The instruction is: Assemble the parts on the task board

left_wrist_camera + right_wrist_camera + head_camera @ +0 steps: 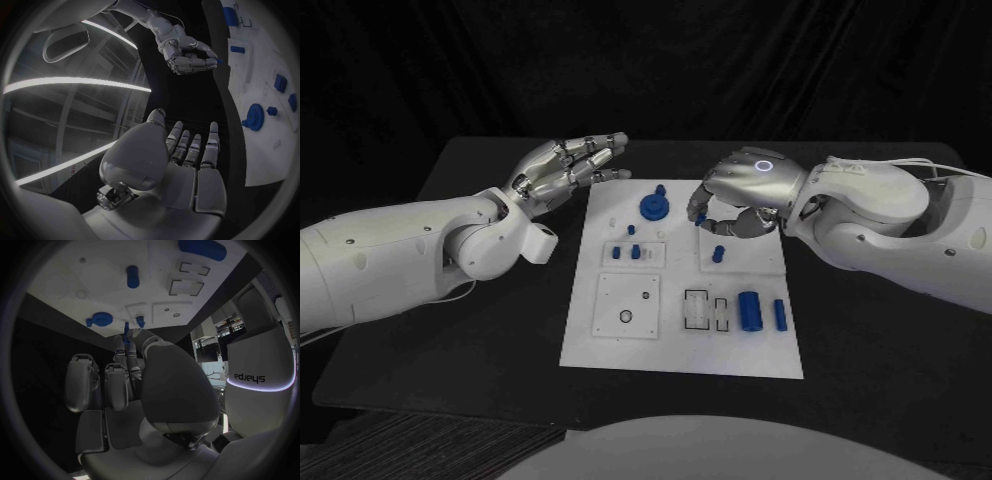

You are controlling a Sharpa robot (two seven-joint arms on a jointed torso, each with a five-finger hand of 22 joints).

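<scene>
Black surface carries the white task board at its middle. Your left hand hovers wide and empty beside the board's far corner; keep it clear. Your right hand curls over the far edge, apparently pinching a small blue part, though you cannot tell for certain. Lower it slowly and upright, near the blue gear.

What we cannot see well

The right hand curls over a tiny blue part, so we cannot tell if it holds it. The task board is cut off at the left wrist picture's edge.
</scene>
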